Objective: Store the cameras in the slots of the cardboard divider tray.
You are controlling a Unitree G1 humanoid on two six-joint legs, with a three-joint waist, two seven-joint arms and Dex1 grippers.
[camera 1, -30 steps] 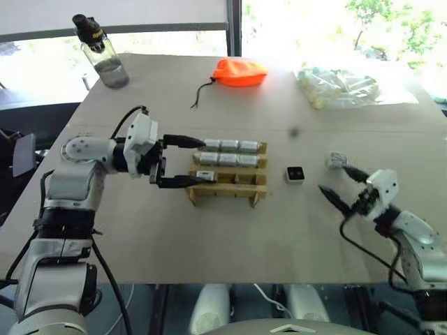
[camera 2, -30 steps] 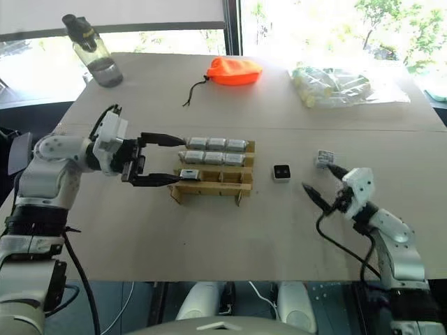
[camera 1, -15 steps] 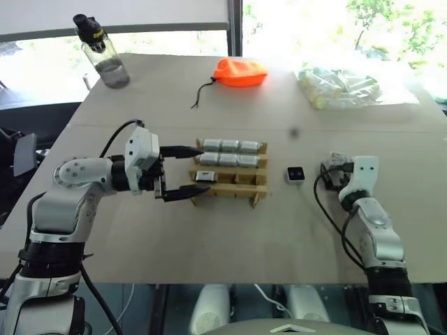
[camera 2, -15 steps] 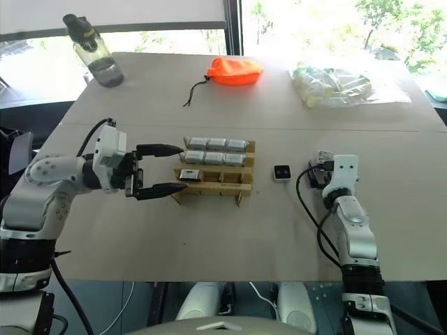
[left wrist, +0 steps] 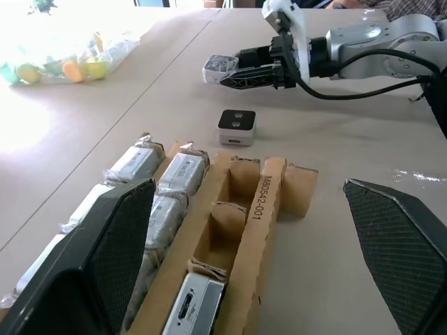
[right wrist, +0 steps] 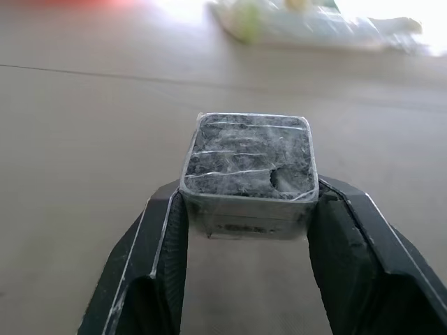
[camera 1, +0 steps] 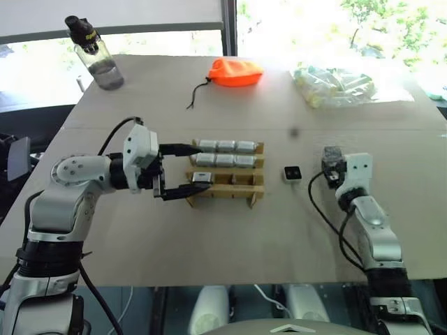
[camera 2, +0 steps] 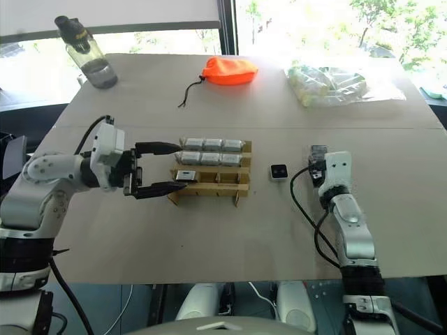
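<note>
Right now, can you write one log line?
right gripper: shut on camera | left gripper: open beside cardboard divider tray | loose camera: on table

One marking can be read: "M80542-001", printed in dark letters along the top edge of a cardboard wall of the tray (left wrist: 260,230), running lengthwise down that wall, next to the row of slots holding one camera (left wrist: 190,306). Nothing else in view carries legible text.
</note>
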